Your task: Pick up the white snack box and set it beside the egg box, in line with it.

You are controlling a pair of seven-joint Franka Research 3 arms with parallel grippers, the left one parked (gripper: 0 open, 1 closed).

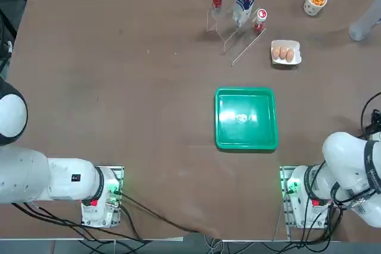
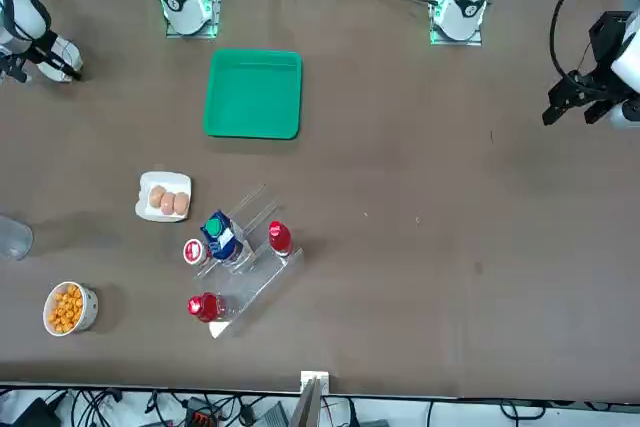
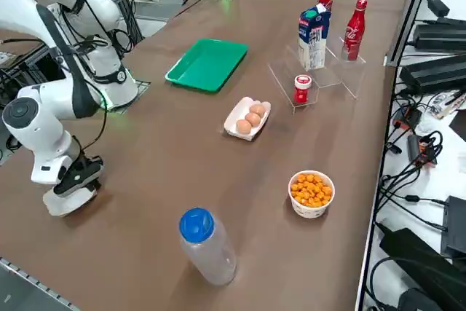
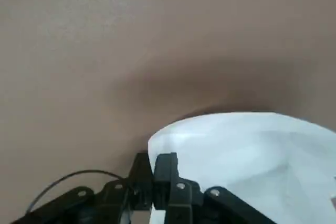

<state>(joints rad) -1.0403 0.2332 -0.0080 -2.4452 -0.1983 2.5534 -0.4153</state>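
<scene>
The white snack box (image 3: 67, 200) lies flat on the brown table near the robot's right-hand edge, out of the top view. My right gripper (image 3: 76, 184) is down on it. In the wrist view the black fingers (image 4: 166, 167) are pressed together on the thin rim of the white snack box (image 4: 241, 156). The egg box (image 3: 247, 118), a small white tray holding brown eggs, sits far from it towards the table's far side, beside a clear stand. It also shows as the egg box (image 1: 286, 52) and the egg box (image 2: 164, 197).
A green tray (image 1: 246, 118) lies mid-table. A clear stand (image 3: 320, 71) carries red bottles, a milk carton and a red can. A cup of orange snacks (image 3: 311, 193) and a blue-capped bottle (image 3: 206, 245) stand to one side of the two boxes.
</scene>
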